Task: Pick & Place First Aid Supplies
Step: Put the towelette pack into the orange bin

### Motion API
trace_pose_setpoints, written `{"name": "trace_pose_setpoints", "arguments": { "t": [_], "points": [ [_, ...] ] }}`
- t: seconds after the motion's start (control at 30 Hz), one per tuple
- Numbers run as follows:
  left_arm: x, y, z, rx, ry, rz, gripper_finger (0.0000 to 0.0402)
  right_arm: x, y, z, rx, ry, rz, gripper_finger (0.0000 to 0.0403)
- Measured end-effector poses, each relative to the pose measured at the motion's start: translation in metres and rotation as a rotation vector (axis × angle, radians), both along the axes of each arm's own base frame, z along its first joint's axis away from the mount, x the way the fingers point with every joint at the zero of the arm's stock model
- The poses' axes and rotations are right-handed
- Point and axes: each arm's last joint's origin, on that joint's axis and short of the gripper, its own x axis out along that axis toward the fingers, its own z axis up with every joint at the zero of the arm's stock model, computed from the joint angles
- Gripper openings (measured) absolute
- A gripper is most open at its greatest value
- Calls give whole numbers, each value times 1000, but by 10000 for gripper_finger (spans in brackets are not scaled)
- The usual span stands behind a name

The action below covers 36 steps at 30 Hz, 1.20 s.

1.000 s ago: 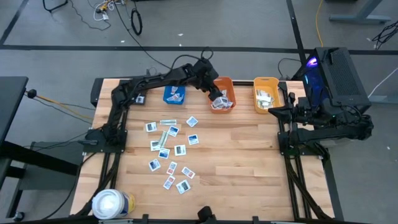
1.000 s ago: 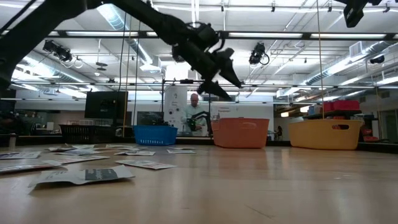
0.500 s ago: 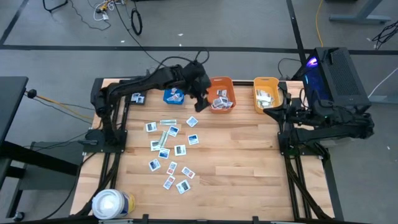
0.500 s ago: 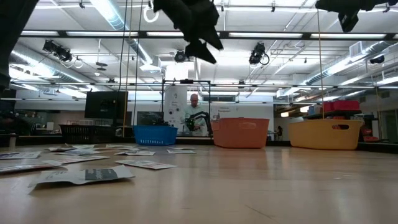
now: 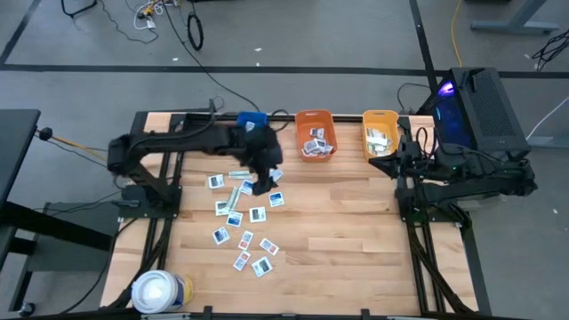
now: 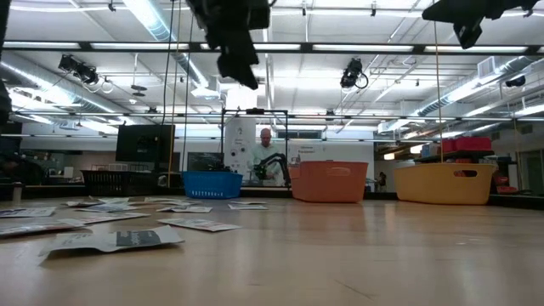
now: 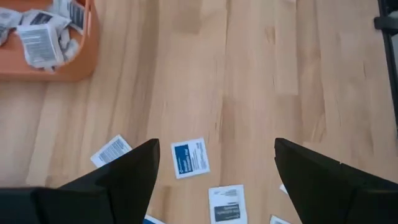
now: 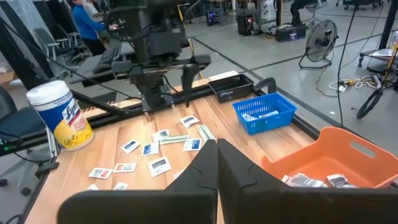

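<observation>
The first aid supplies are small white packets with blue or red print, scattered flat on the wooden table (image 5: pixel 338 231) left of its middle (image 5: pixel 242 213). More packets lie in the orange bin (image 5: pixel 316 133) and the yellow bin (image 5: pixel 380 135). My left gripper (image 5: pixel 264 184) hangs open above the far right part of the scatter, with nothing between its fingers (image 7: pixel 214 165). Below it lie a blue-printed packet (image 7: pixel 189 157) and a dark-printed one (image 7: pixel 226 203). My right gripper (image 5: pixel 396 158) waits shut (image 8: pixel 216 168) at the table's right edge, by the yellow bin.
A blue bin (image 5: pixel 252 119) stands at the far edge, partly behind my left arm. A large white canister of wipes with a yellow and blue label stands at the near left corner. Bare wood stretches over the table's right half (image 5: pixel 356 240). A person (image 6: pixel 267 153) shows in the room behind.
My left gripper has left the orange bin, risen a little and swung toward the table's left and near side, ending over the scattered packets. It has rolled on the way and stayed open. The packets on the table have not moved.
</observation>
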Motion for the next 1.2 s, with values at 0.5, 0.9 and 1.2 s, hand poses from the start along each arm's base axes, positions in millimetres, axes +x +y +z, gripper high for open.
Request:
{"name": "trace_pose_setpoints", "arguments": {
  "t": [0.5,0.9,1.2],
  "points": [
    [-74,-49,-16,50,-88,172,319,0,1,0,-71,17,40,10],
    [-122,-74,9,125,-141,197,319,4,1,-1,-71,33,40,7],
    [-124,-78,12,147,-162,165,319,13,2,-5,-71,78,41,8]
  ]
}}
